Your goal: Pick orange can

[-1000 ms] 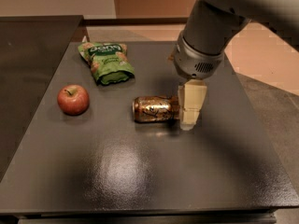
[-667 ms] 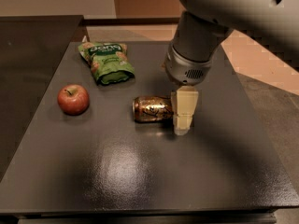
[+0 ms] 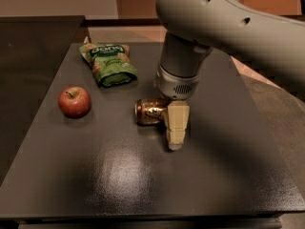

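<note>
The orange can (image 3: 149,111) lies on its side near the middle of the dark table (image 3: 143,175), shiny bronze with dark and gold graphics. My gripper (image 3: 174,128) hangs from the grey arm (image 3: 183,66) and reaches down at the can's right end, covering that end from view. It sits right against or just in front of the can; I cannot tell whether it touches. The can rests on the table.
A red apple (image 3: 74,101) sits at the left of the table. A green snack bag (image 3: 108,63) lies at the back left. The table's front edge runs along the bottom, and a lower floor area lies to the right.
The arm has moved left and a little forward, so the gripper now overlaps the can's right end. The can, apple and bag have not moved.
</note>
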You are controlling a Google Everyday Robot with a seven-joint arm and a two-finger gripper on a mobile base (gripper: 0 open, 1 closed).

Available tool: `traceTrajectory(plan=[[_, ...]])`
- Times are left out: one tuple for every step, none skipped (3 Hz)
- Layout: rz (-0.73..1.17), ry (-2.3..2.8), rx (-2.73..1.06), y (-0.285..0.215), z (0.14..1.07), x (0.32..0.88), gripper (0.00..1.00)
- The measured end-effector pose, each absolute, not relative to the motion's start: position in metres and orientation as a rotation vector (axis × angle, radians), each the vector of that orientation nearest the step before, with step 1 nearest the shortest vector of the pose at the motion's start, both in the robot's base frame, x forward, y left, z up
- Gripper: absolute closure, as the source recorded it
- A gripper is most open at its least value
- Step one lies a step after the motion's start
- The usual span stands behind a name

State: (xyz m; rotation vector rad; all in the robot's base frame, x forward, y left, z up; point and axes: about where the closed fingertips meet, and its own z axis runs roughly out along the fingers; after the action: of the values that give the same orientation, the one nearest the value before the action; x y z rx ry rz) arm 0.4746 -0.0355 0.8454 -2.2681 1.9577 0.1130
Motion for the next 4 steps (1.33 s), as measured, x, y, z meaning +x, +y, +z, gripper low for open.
traceTrajectory(plan=[[0.13,1.972,-2.283,-0.031,0.838,0.474,0.17],[0.14,1.967,-2.285,-0.026,0.842,0.475,0.41],[0.148,1.968,-2.287,-0.022,0.85,0.475,0.64],[0.16,1.942,-2.281,-0.02,0.87,0.475,0.88]])
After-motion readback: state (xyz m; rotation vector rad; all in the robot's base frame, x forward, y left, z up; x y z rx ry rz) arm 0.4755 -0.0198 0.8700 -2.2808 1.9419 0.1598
